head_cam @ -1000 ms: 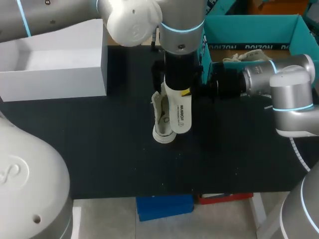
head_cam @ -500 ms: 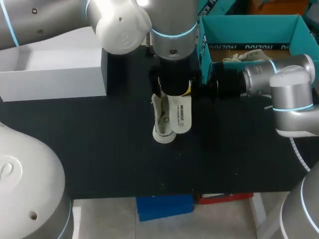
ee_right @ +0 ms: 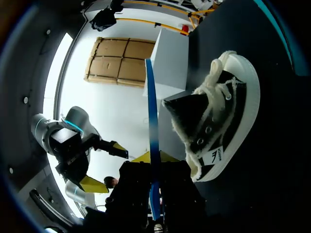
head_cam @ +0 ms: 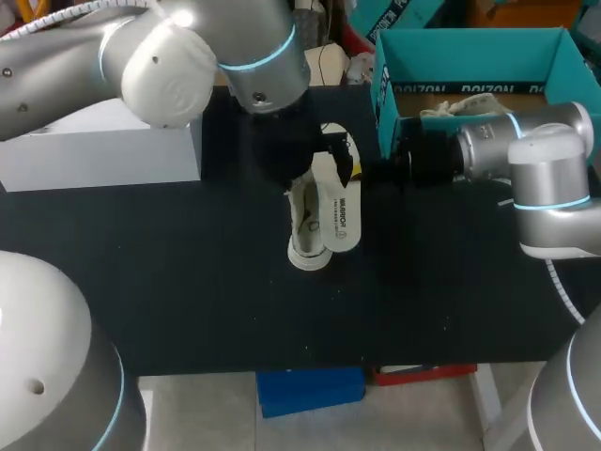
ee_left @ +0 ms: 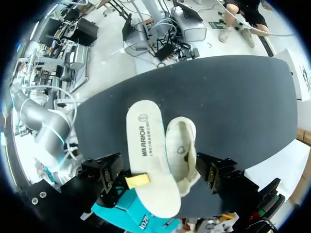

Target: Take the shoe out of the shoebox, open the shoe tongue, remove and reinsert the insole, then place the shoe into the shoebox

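Observation:
A black-and-white sneaker (head_cam: 303, 224) with fleece lining stands upright on the black table (head_cam: 188, 282). Its white insole (head_cam: 342, 214) is held up in the air, one long edge pinched between the yellow tips of my right gripper (head_cam: 361, 172), which is shut on it. In the right wrist view the insole (ee_right: 153, 141) shows edge-on as a blue strip between the fingers, with the sneaker (ee_right: 218, 121) beyond. My left gripper (head_cam: 302, 162) hangs open over the shoe's far end, holding nothing. From the left wrist the insole (ee_left: 146, 150) and sneaker (ee_left: 182, 156) appear side by side below its spread fingers (ee_left: 104, 171).
The teal shoebox (head_cam: 394, 89) stands at the back right, close behind my right gripper, with something laced inside it. A white box (head_cam: 103, 132) sits at the back left. The near half of the table is bare.
My left arm has tilted a little, uncovering more of the insole. The right gripper, insole and shoe have stayed put.

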{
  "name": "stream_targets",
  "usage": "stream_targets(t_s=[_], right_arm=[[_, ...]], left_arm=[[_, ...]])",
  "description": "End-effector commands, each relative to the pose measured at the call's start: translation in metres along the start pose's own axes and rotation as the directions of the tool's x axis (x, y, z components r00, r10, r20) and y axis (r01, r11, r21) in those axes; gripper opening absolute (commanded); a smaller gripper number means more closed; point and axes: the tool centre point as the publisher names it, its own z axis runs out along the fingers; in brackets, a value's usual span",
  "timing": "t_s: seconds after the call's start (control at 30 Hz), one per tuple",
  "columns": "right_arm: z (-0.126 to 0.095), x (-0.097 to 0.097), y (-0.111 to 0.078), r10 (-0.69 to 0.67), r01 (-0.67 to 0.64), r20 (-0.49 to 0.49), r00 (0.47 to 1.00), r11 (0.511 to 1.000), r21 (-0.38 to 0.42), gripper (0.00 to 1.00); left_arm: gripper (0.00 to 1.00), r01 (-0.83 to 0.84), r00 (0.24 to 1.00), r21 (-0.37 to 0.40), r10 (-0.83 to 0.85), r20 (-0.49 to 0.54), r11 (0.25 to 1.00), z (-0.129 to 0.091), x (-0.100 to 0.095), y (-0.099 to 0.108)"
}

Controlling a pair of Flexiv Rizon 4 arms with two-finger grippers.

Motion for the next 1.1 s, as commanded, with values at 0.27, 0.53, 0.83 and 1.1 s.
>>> stream_targets(t_s=[0.27,0.53,0.83,1.1], right_arm=[[0.0,0.0,0.0,0.001,-0.001,0.002,1.0,1.0,0.001,0.0],[0.0,0.0,0.0,0.001,-0.001,0.002,1.0,1.0,0.001,0.0],[0.0,0.0,0.0,0.001,-0.001,0.002,1.0,1.0,0.001,0.0],[0.0,0.0,0.0,0.001,-0.001,0.002,1.0,1.0,0.001,0.0]], left_arm=[[1.0,-0.002,0.984,-0.012,0.004,0.181,1.0,0.0,0.012,-0.006],[1.0,-0.002,0.984,-0.012,0.004,0.181,1.0,0.0,0.012,-0.006],[1.0,0.206,0.695,0.061,-0.19,0.693,0.977,-0.009,0.032,-0.013],[1.0,0.277,0.552,0.059,-0.209,0.807,0.959,-0.011,0.044,-0.013]])
